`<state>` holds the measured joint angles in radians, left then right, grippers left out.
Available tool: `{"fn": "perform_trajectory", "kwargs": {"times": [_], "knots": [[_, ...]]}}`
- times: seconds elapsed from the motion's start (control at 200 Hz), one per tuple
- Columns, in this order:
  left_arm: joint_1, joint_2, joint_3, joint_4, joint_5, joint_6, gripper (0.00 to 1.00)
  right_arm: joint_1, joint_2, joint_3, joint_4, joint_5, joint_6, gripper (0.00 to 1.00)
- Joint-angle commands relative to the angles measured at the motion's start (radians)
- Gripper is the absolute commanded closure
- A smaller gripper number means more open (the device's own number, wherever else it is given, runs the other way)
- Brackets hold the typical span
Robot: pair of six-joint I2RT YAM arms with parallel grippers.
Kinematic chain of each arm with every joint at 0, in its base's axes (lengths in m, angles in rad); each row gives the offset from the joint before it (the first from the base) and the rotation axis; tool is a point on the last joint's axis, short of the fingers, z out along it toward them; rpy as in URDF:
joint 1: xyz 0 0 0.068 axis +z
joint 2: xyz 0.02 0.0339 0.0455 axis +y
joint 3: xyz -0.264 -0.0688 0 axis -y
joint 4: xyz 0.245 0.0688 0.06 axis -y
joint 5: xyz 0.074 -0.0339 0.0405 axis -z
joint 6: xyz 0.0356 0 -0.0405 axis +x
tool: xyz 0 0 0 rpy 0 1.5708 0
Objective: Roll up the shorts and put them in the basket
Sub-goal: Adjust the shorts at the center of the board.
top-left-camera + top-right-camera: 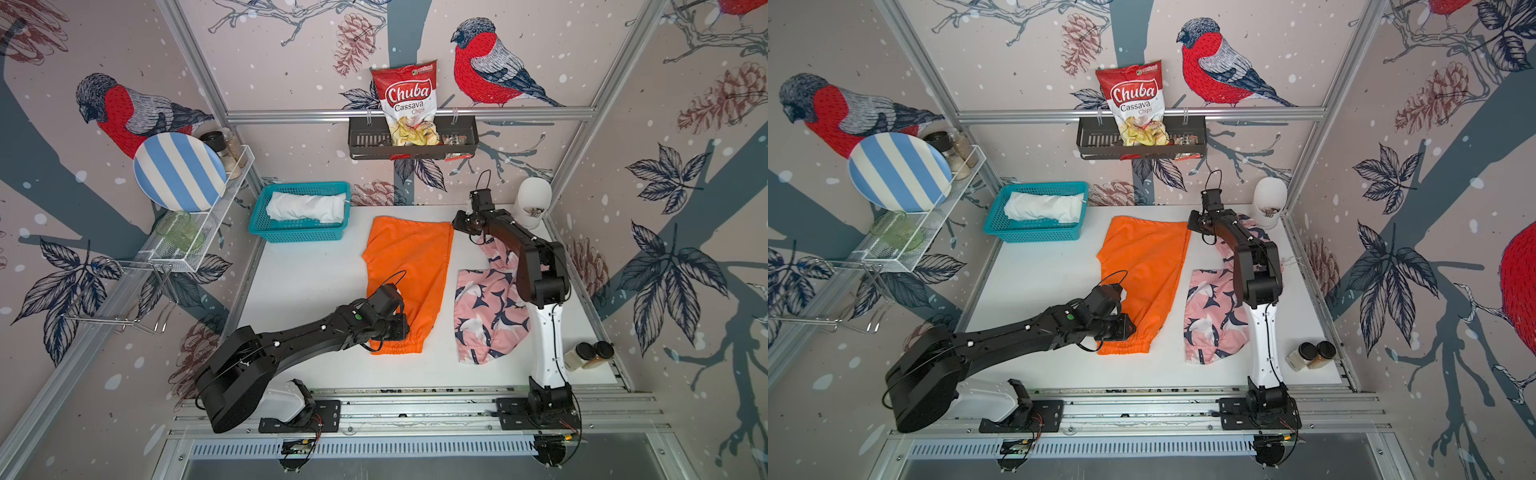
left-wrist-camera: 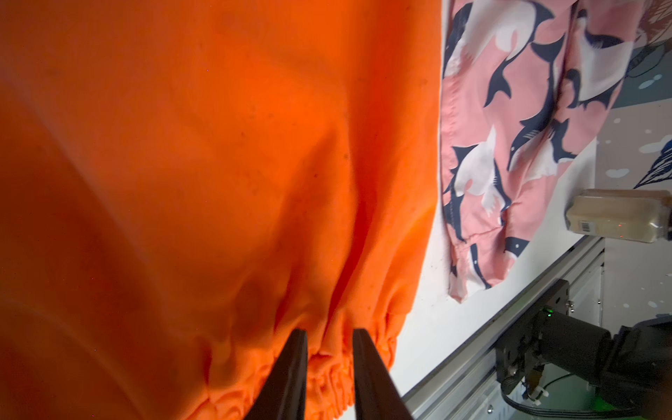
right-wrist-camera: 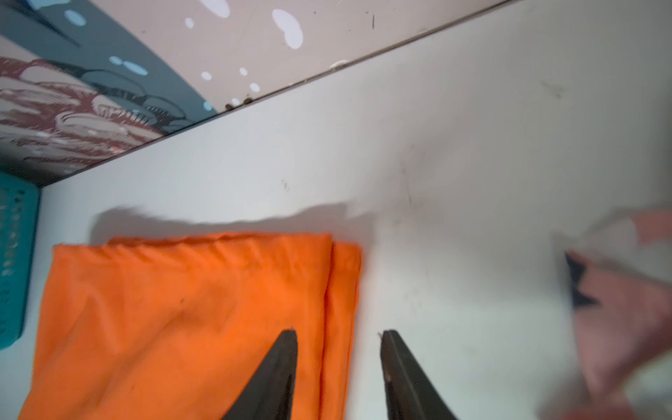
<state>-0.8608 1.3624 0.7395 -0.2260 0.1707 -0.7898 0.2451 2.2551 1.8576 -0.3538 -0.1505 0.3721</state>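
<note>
The orange shorts [image 1: 409,266] [image 1: 1142,262] lie flat on the white table, folded lengthwise, with the elastic waist toward the front. My left gripper [image 1: 401,332] [image 2: 330,332] sits at that waistband, and its slightly open fingers hover over the bunched orange cloth [image 2: 218,163], with nothing between them. My right gripper [image 1: 459,224] [image 3: 338,332] is open over the far right corner of the orange shorts [image 3: 182,309]; one finger is over the cloth, one over bare table. The pink patterned shorts [image 1: 486,311] [image 2: 509,127] lie crumpled to the right, partly under the right arm. The white shorts [image 1: 305,207] lie rolled in the teal basket [image 1: 299,237].
Two spice jars [image 1: 590,353] stand at the front right corner. A white cup-like object [image 1: 534,199] stands at the back right. A wire rack with a striped plate [image 1: 178,170] hangs on the left wall, and a shelf with a chips bag [image 1: 409,104] hangs on the back wall.
</note>
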Motion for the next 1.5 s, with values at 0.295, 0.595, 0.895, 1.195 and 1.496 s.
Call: {"fn": "perform_trajectory", "kwargs": {"times": [0.295,0.595,0.895,1.195,1.496], "knots": [[0.108,-0.103,-0.114,-0.048,0.003,0.050,0.74,0.317,-0.636,-0.570,-0.032,-0.137,-0.078,0.54],[0.236,0.052,-0.133,0.028,0.044,0.147,0.75,0.617,-0.784,-0.932,0.127,-0.238,0.105,0.61],[0.307,0.132,-0.083,0.030,0.056,0.211,0.76,0.697,-0.580,-1.032,0.265,-0.160,0.134,0.69],[0.338,0.076,-0.017,-0.057,0.038,0.244,0.77,0.755,-0.625,-1.025,0.339,-0.258,0.176,0.62],[0.326,-0.088,-0.102,-0.051,0.135,0.176,0.77,0.816,-0.761,-0.944,0.067,0.077,-0.237,0.36]]}}
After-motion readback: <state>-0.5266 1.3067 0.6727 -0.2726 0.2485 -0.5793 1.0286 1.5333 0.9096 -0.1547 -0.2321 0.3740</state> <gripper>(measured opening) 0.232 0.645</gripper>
